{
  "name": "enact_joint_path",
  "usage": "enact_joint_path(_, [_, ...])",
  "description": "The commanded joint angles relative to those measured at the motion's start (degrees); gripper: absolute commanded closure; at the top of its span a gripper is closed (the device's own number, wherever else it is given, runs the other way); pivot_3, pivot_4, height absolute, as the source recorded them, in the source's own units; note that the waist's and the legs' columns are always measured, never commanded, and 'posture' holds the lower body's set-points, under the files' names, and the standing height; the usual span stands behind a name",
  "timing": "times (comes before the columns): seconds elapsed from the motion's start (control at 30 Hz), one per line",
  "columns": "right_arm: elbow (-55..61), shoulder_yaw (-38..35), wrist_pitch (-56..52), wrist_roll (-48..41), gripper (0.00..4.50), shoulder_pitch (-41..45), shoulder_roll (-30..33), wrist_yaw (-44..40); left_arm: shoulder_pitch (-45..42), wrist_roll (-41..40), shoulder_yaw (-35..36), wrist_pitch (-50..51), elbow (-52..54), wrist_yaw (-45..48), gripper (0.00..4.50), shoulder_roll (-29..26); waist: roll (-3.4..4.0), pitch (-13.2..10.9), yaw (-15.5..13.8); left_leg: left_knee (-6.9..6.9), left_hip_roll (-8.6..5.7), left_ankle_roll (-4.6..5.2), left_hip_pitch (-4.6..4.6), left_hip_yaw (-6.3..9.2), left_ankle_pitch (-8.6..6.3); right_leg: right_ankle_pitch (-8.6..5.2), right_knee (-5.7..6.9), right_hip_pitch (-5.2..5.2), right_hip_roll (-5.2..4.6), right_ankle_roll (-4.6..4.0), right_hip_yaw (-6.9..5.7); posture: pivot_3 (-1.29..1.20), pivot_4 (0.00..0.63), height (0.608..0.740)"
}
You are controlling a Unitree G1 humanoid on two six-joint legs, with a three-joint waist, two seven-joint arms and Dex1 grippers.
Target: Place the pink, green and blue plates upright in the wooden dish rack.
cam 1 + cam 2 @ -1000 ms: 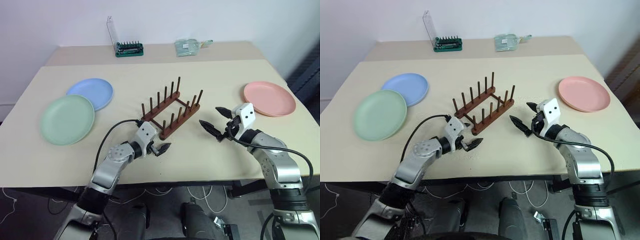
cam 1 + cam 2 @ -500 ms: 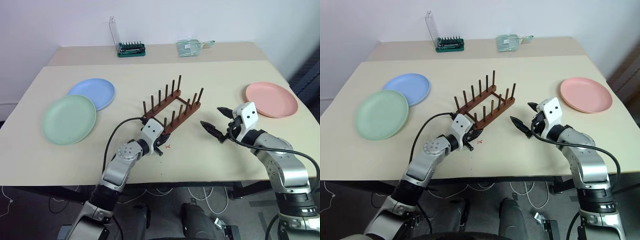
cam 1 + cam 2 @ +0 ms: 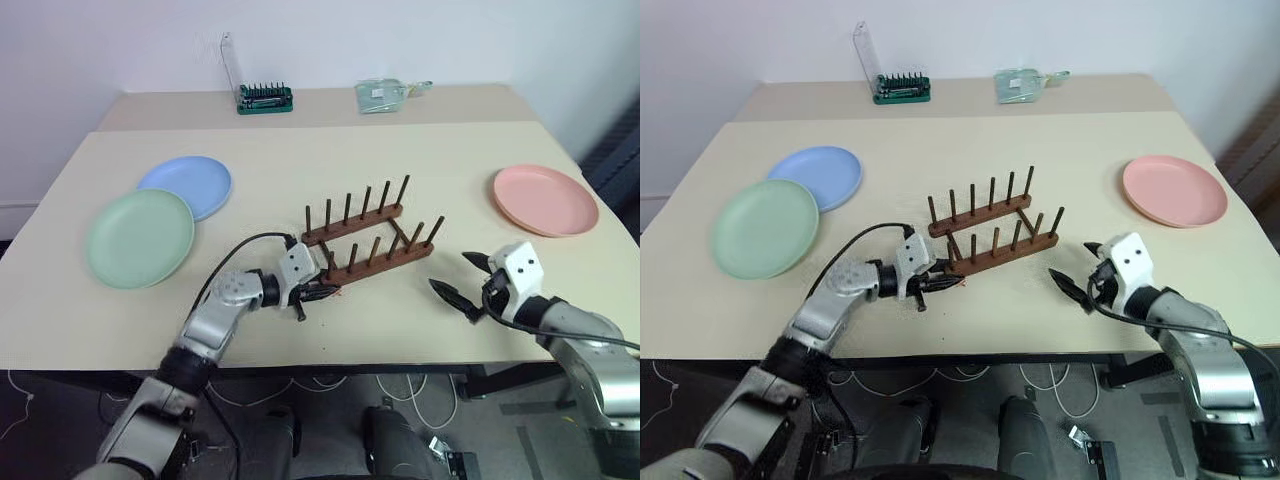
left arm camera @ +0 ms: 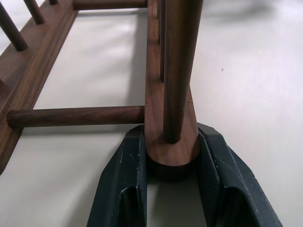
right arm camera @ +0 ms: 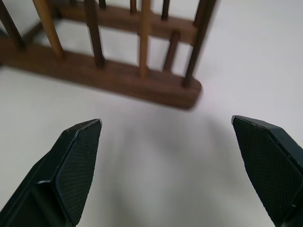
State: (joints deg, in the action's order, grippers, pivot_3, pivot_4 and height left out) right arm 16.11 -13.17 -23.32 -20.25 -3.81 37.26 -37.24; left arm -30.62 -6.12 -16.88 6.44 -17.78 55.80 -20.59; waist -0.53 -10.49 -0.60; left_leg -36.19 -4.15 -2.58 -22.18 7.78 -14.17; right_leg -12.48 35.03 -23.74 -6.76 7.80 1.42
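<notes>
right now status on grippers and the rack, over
Left gripper shut on wooden dish rack rail end. Right gripper open, empty. All three plates flat on table, nothing blocking.

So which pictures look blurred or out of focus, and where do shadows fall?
Right wrist view: the rack is soft and smeared while the right gripper fingers look sharp; left wrist view: the near peg and rail end are crisp, the far pegs blur; left eye view: soft shadows lie beside the rack on the table.
</notes>
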Motion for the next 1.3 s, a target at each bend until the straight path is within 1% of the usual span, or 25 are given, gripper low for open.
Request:
enact_joint_path(0.03, [3.64,-1.78,1.55,0.33,0.00,-1.23,-0.63,1.44,-3.29,-0.10,0.09,-5.80,-6.02,4.10,3.73,0.77,0.00,0.00,0.18,0.00,0.00,0.00,0.00,0.00,0.00,0.00,0.00,0.00,0.00,0.00,0.00,0.00,0.150,0.740])
enact_joint_path(0.07, [3.75,-1.76,1.73,0.39,0.00,-1.47,-0.80,1.68,-4.11,0.21,0.09,-6.68,-8.02,4.60,3.73,0.93,0.00,0.00,0.22,0.00,0.00,0.00,0.00,0.00,0.00,0.00,0.01,0.00,0.00,0.00,0.00,0.00,0.150,0.740])
enact_joint_path(0.13, [3.96,-1.64,2.28,0.53,0.00,-2.16,-1.37,2.18,-5.44,0.91,0.39,-8.15,-11.91,5.26,2.68,0.74,-0.01,0.00,0.23,0.00,0.02,0.00,0.01,0.01,0.00,0.00,0.02,-0.01,0.01,0.00,-0.01,0.00,0.150,0.740])
enact_joint_path(0.2, [4.21,-1.42,2.86,0.79,0.00,-2.92,-1.84,2.41,-5.54,0.73,0.87,-8.45,-13.15,6.16,1.83,0.19,-0.01,0.00,0.27,0.01,0.01,0.00,0.02,0.01,0.00,0.00,0.01,0.00,0.01,0.01,0.00,0.00,0.150,0.740])
enact_joint_path(0.3, [4.11,-0.42,3.78,1.38,0.00,-3.06,-1.91,1.70,-3.04,1.05,2.23,-6.80,-10.74,4.58,0.35,-1.90,0.00,0.00,0.72,0.01,0.01,0.01,0.02,0.02,-0.01,-0.01,0.01,0.00,0.01,0.03,0.00,0.00,0.150,0.740])
enact_joint_path(0.33, [3.97,-0.01,3.98,1.51,0.00,-2.88,-1.89,1.42,-1.55,0.86,2.74,-5.49,-9.10,4.39,0.03,-2.86,0.01,0.01,1.05,0.03,0.02,0.02,0.05,0.02,-0.01,-0.01,0.02,0.00,0.01,0.03,0.00,0.00,0.150,0.740])
enact_joint_path(0.37, [3.96,0.26,4.13,1.59,0.00,-2.85,-1.92,1.28,-0.42,0.69,3.10,-4.52,-7.79,4.42,0.03,-3.50,0.01,0.01,1.35,0.05,0.03,0.01,0.08,0.03,-0.01,-0.01,0.04,0.01,0.01,0.03,0.00,0.00,0.150,0.740])
enact_joint_path(0.43, [3.18,0.98,3.80,1.74,0.52,-2.22,-1.76,0.94,2.83,0.00,4.03,-1.21,-3.39,3.97,0.00,-5.13,0.04,0.03,1.70,0.10,0.05,0.02,0.17,0.03,-0.01,-0.01,0.07,0.03,0.02,0.02,0.00,0.00,0.150,0.740])
enact_joint_path(0.47, [2.78,1.45,4.12,1.91,0.87,-2.00,-1.70,0.56,4.85,-1.02,4.86,1.21,-0.30,3.66,0.29,-5.96,0.05,0.03,1.79,0.13,0.07,0.02,0.24,0.03,-0.01,-0.02,0.08,0.08,0.03,0.02,0.00,0.00,0.150,0.740])
enact_joint_path(0.5, [2.35,1.89,4.31,1.97,1.32,-1.65,-1.65,0.14,6.90,-2.11,5.50,3.41,3.02,3.74,0.66,-6.72,0.06,0.04,1.83,0.17,0.09,0.02,0.33,0.02,-0.01,-0.02,0.08,0.12,0.04,0.01,0.01,0.00,0.150,0.740])
enact_joint_path(0.53, [2.12,2.13,4.48,2.03,1.96,-1.45,-1.67,-0.16,8.21,-2.86,5.87,4.95,5.34,3.77,1.11,-7.20,0.06,0.04,1.78,0.22,0.10,0.03,0.47,0.01,-0.02,-0.04,0.07,0.24,0.05,0.01,0.01,0.00,0.150,0.740])
enact_joint_path(0.57, [1.92,2.45,4.44,2.18,2.34,-1.24,-1.65,-0.38,9.75,-3.63,6.14,6.40,7.95,3.71,1.46,-7.65,0.06,0.04,1.76,0.24,0.11,0.06,0.55,0.01,-0.04,-0.05,0.05,0.32,0.04,0.02,0.01,0.00,0.150,0.740])
enact_joint_path(0.67, [1.22,3.38,3.96,2.92,3.79,-0.58,-1.34,-0.62,12.71,-4.77,6.17,9.86,13.74,3.08,2.87,-8.26,0.07,0.05,1.42,0.24,0.10,0.11,0.68,0.01,-0.08,-0.27,0.04,0.50,0.01,0.14,0.02,0.00,0.150,0.740])
enact_joint_path(0.7, [0.07,4.13,4.02,3.83,4.33,0.49,-1.13,-0.47,14.03,-5.23,5.39,12.29,16.45,2.16,3.42,-7.59,0.08,0.05,1.30,0.22,0.09,0.11,0.67,0.01,-0.08,-0.28,0.03,0.50,0.00,0.14,0.02,0.00,0.150,0.740])
enact_joint_path(0.73, [-0.55,4.67,3.97,4.49,4.50,1.23,-1.03,-0.30,15.04,-5.63,4.91,14.16,18.51,1.50,3.88,-7.22,0.07,0.05,1.25,0.21,0.07,0.11,0.67,0.01,-0.08,-0.28,0.03,0.52,-0.03,0.14,0.02,0.00,0.150,0.740])
enact_joint_path(0.77, [-1.40,5.48,3.99,5.75,4.50,2.14,-0.81,0.06,15.64,-5.69,4.14,16.19,20.05,0.56,4.44,-6.51,0.07,0.05,1.21,0.20,0.05,0.11,0.66,0.01,-0.08,-0.26,0.03,0.53,-0.05,0.11,0.03,0.00,0.150,0.740])
enact_joint_path(0.87, [-3.38,7.61,3.90,8.53,4.50,4.52,-0.57,0.63,15.98,-5.45,2.88,18.28,21.91,-1.38,4.44,-4.66,0.08,0.05,0.86,0.18,0.02,0.11,0.65,0.04,-0.08,-0.25,0.02,0.56,-0.08,0.11,0.02,0.00,0.150,0.740])
enact_joint_path(1.0, [-7.25,10.45,2.83,11.33,4.50,9.15,-1.26,1.59,13.63,-3.21,1.64,18.91,18.85,-6.99,4.44,0.13,0.07,0.05,0.73,0.14,-0.01,0.11,0.64,0.03,-0.08,-0.25,0.02,0.57,-0.08,0.10,0.03,0.00,0.150,0.740])
enact_joint_path(1.17, [-12.71,13.58,3.49,15.40,4.50,14.85,-2.87,4.34,11.67,-2.49,3.69,18.34,15.76,-14.08,4.44,5.32,0.07,0.05,0.27,0.12,-0.02,0.10,0.65,0.02,-0.08,-0.24,0.01,0.58,-0.08,0.11,0.03,0.00,0.150,0.740])
enact_joint_path(1.3, [-16.65,14.89,4.84,17.35,4.50,18.82,-4.58,5.87,10.25,-0.59,4.95,16.33,11.84,-19.53,4.44,6.77,0.07,0.06,0.21,0.08,-0.02,0.10,0.68,0.02,-0.08,-0.22,0.02,0.59,-0.07,0.10,0.03,0.00,0.150,0.740])
